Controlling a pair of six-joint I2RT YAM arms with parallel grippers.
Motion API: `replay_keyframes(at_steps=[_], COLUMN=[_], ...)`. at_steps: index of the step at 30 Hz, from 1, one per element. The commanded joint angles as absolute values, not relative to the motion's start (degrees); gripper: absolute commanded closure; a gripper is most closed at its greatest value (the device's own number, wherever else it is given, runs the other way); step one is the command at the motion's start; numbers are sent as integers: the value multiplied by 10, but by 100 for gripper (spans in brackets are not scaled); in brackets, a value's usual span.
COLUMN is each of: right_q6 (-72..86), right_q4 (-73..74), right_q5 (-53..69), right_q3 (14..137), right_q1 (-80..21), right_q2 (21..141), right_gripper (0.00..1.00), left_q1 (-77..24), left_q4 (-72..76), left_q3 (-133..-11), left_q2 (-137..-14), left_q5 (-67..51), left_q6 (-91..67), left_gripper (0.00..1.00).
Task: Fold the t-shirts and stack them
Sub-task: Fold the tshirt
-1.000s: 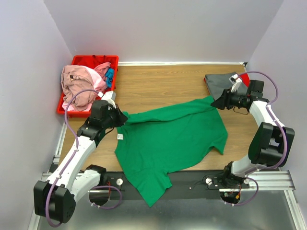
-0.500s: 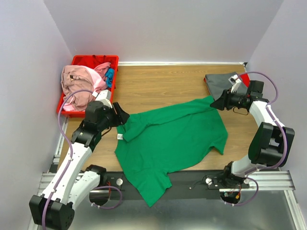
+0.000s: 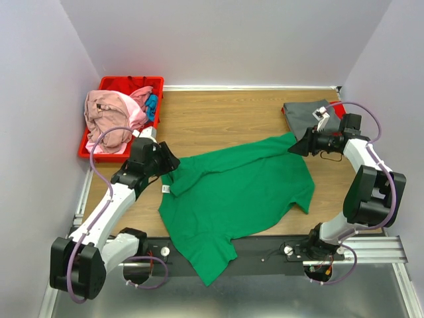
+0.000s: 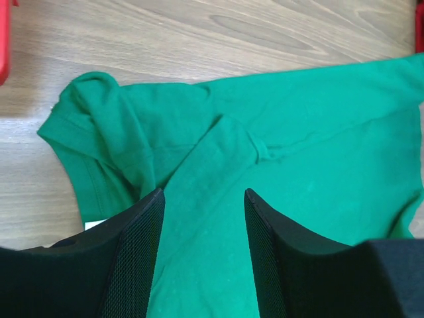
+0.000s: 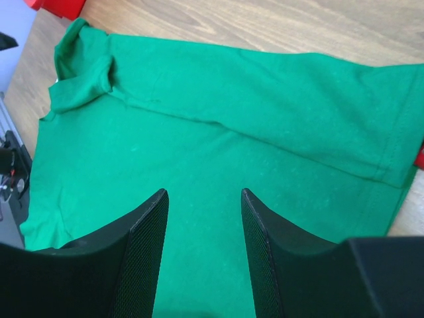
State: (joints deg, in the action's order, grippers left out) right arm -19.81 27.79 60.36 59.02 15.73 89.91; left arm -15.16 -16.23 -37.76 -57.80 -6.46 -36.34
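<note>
Pink t-shirt (image 3: 106, 116) hides much of red bin (image 3: 132, 81)

grey shirt (image 3: 299, 114) partly behind right arm (image 3: 354, 149)

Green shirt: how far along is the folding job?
Done: a dark grey t-shirt looks folded at the far right. In hand: the green t-shirt lies spread, one corner folded over; left gripper and right gripper hover open above it. Left: finishing it, plus the pink t-shirt and blue t-shirt heaped in the red bin.

A wooden table (image 3: 225, 122) carried a green shirt (image 3: 238, 192) draped over its near edge, a grey shirt (image 3: 301, 112) far right, and a red bin (image 3: 116, 83) far left.
</note>
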Motion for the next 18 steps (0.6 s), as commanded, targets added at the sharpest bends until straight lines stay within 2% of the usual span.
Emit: replay_keyframes(at_steps=[1, 11, 15, 18], right_q6=[-228, -228, -219, -228], right_q4=[309, 313, 312, 309], right_q5=[622, 551, 425, 342], right_q3=[601, 613, 624, 619], right_q1=[156, 149, 149, 149], right_q2=[909, 930, 947, 958], right_gripper=[45, 45, 45, 44], left_q1=[-156, -156, -155, -155], left_q4=[-123, -84, -75, -90], left_q3=[-362, -257, -213, -212], left_q2=[-570, -414, -360, -375], left_q5=[-15, 84, 98, 106], left_q6=[-382, -521, -563, -573], left_gripper=[41, 41, 41, 41])
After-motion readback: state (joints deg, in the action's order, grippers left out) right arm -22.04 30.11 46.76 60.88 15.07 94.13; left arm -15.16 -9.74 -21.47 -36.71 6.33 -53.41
